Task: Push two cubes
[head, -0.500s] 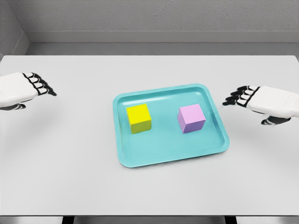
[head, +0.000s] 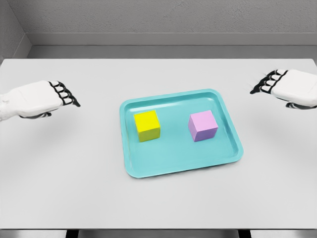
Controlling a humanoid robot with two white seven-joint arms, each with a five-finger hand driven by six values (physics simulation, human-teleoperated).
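Both my hands, left (head: 42,99) and right (head: 292,87), hover empty with fingers loosely extended; a hard shove could tip the yellow cube (head: 147,125) or pink cube (head: 202,125) over the tray (head: 148,171) rim.

Bright, even, diffuse light from above — soft faint shadows, no glare, sharp focus edge to edge.

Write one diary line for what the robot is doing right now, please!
left hand: open, beside tray | right hand: open, beside tray | yellow cube and purple cube: apart in teal tray, untouched
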